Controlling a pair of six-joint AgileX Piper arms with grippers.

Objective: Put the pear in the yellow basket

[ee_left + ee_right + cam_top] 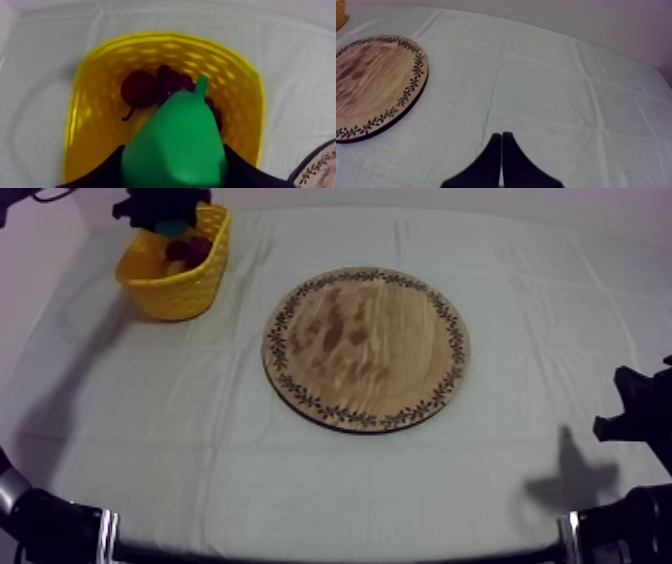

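The green pear [177, 137] is held between the black fingers of my left gripper [175, 167], stem pointing away, right above the yellow basket [90, 95]. In the top view the left gripper [170, 226] hangs over the basket [180, 283] at the table's far left with the pear [172, 230] in it. Inside the basket lie a small red fruit [140, 89] and dark grapes [172, 80]. The round wooden board [366, 348] sits bare in the middle. My right gripper [501, 137] is shut on nothing, high over the cloth at the right [630, 413].
The board [371, 85] lies to one side of the right gripper, with open cloth around it. Folds cross the grey-white cloth. The board's patterned rim [320, 167] shows beside the basket.
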